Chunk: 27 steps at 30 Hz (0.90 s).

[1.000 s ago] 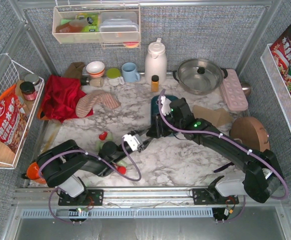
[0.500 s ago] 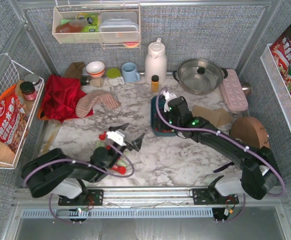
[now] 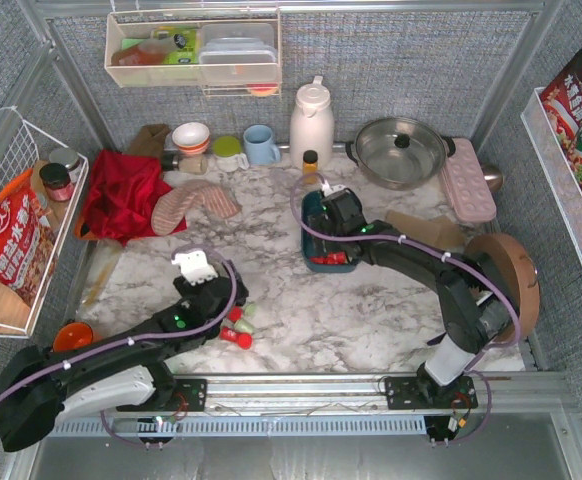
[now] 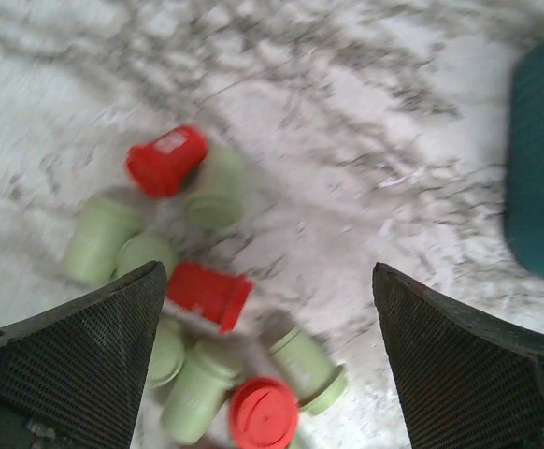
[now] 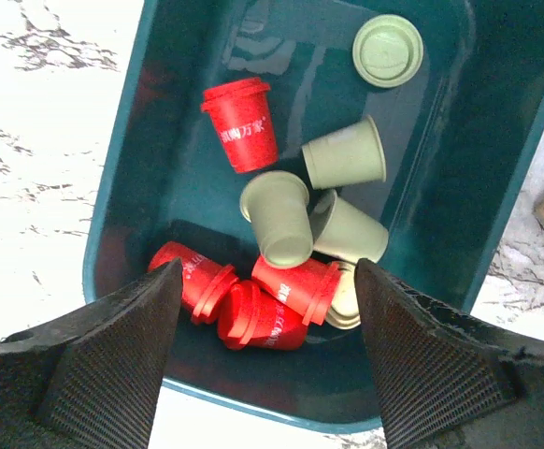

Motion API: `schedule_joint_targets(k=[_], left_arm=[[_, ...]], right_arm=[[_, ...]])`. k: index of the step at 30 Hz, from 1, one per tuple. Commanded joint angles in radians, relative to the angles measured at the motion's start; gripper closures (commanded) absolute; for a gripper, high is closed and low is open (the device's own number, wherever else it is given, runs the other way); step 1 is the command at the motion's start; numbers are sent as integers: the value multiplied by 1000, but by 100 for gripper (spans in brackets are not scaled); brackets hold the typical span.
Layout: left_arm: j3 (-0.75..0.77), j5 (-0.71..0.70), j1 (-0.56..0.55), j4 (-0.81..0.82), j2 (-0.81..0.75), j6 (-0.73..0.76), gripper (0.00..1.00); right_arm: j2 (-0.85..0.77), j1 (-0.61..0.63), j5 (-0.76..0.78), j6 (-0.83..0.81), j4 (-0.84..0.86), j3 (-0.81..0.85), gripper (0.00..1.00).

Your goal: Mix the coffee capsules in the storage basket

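The coffee capsules I have to stir lie heaped at the end of the storage basket nearest my right gripper. They sit straight below its jaws, which hang spread across the tub's short width and hold nothing. The tub's long axis runs away from the arms, and the right arm is plainly nearer. The pods are smooth tapered plastic, red and pale green, mostly tipped over. The tub is glossy teal with rounded corners. My left gripper, wide open and empty, hovers over loose capsules on the marble table, well apart from the tub.
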Motion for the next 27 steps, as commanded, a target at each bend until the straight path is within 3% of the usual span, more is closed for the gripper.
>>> schedule_joint_targets(k=[1,7,14,22,24,26,27], left_arm=[[-7,15,1,-338,-43,-287,1],[-27,74,1,-401,-53,-396,2],[-36,68,1,-401,8,-441,32],[-44,2,18,-375,58,-428,43],[-53,6,27,-336,69,-408,54],[-61,12,33,-305,78,-398,78],[-62,16,35,-298,84,-397,81]], right_arm=[[-23,-2,-23,-16,46,-17,21],[-57,-2,-25,-18,41,-36,21],[-73,-2,-29,-20,33,-36,20],[-82,-2,-37,-25,22,-34,20],[-83,-2,-40,-25,22,-33,21],[-82,-2,-42,-27,19,-31,21],[-84,-2,-43,-28,17,-31,20]])
